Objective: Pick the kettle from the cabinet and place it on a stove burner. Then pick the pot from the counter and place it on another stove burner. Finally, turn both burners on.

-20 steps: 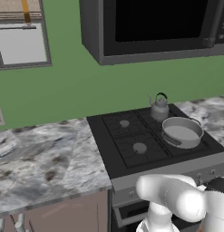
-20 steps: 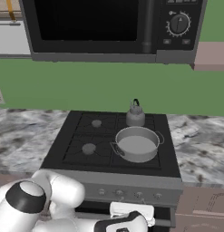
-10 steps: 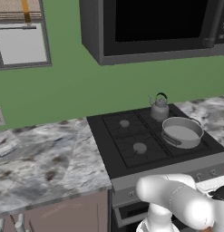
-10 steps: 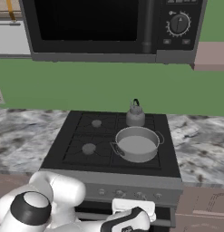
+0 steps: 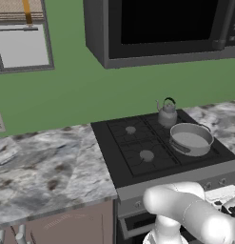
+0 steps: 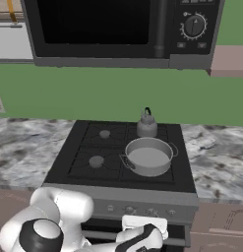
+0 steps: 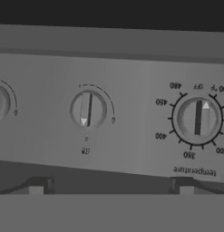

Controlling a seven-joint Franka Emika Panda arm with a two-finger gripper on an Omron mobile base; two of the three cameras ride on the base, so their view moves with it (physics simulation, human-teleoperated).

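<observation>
kettle (image 5: 167, 114), pot (image 5: 190, 139) grey metal; counter (image 5: 43, 167) marbled stone; cooktop (image 5: 138, 147) matt black.

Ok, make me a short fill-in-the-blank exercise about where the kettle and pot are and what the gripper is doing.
1. The kettle stands on the ____ right burner of the cooktop.
2. The pot sits directly in ____ of the kettle.
3. The gripper hangs low before the stove's front ____.

Missing words: back; front; knobs
</observation>
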